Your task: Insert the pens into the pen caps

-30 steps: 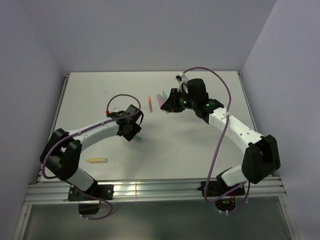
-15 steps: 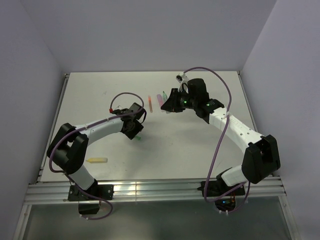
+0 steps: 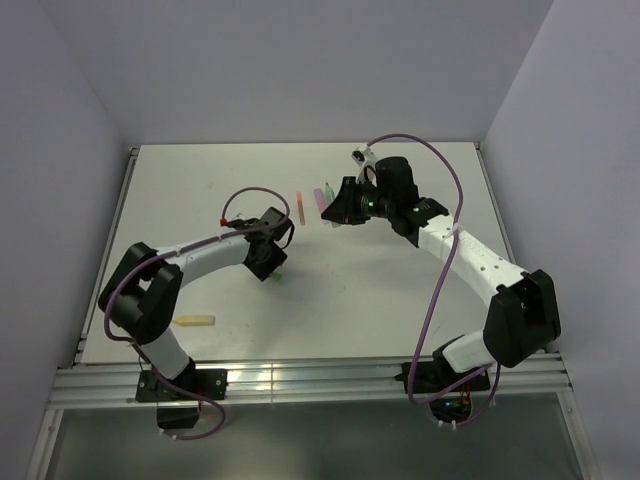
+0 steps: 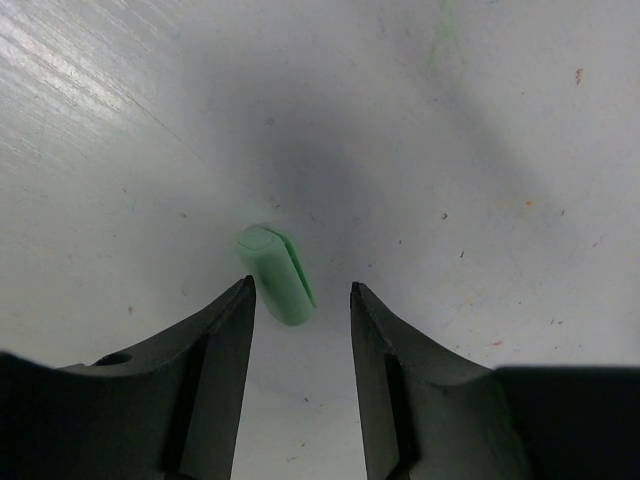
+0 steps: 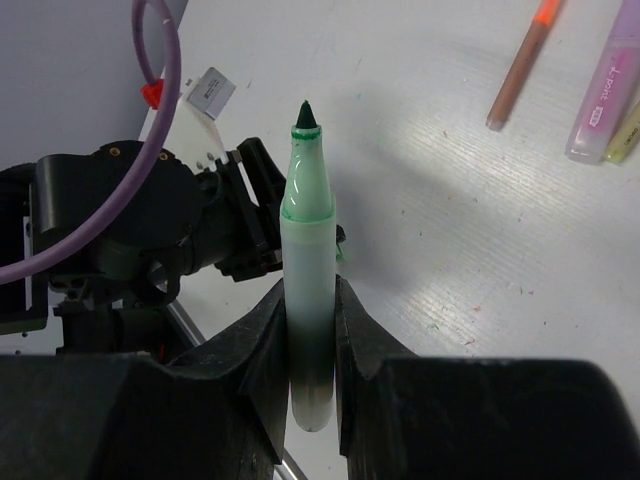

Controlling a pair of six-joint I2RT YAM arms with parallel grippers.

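Right gripper [image 5: 308, 312]: fingers clenched on the lower barrel of the green pen [image 5: 306, 230], dark tip bare and pointing away from the wrist.

Left gripper [image 4: 300, 300]: jaws released, standing apart just over the table [image 3: 380, 300]. The green cap [image 4: 275, 272] lies flat at their tips, nearer the left finger. Contact cannot be confirmed.

Surroundings: bare surface all round the cap, table edges well away. The orange pen [image 5: 522, 65] and pink pen [image 5: 603, 90] lie near each other toward the far middle. A pale yellow pen [image 3: 194, 321] lies alone nearer the front-left edge.
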